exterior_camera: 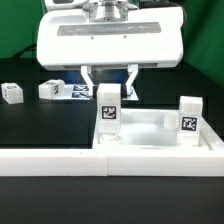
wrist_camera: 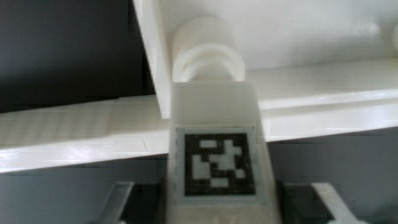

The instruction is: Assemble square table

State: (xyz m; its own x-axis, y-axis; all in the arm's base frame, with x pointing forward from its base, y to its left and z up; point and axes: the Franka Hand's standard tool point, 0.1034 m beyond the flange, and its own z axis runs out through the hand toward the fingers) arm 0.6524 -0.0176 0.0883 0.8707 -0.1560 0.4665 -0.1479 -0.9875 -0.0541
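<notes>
**Entry: square table, partly put together.**

- **Slab** (exterior_camera: 150,130): laid flat on the black table (exterior_camera: 30,125), just behind the border wall (exterior_camera: 50,162).
- **First leg** (exterior_camera: 107,108): stood upright at the slab's corner on the exterior view's left, tag facing the camera.
- **Second leg** (exterior_camera: 188,115): stood upright at the corner on the exterior view's right.
- **Loose leg** (exterior_camera: 12,92) and **other loose leg** (exterior_camera: 52,89): left lying well apart from the slab, toward the exterior view's left (the latter just beside the marker board (exterior_camera: 80,93)).
- **Gripper** (exterior_camera: 109,82): held with jaws partly closed, gripping the first leg. In the wrist view that leg (wrist_camera: 217,150) is seen between the fingers (wrist_camera: 128,203).
</notes>
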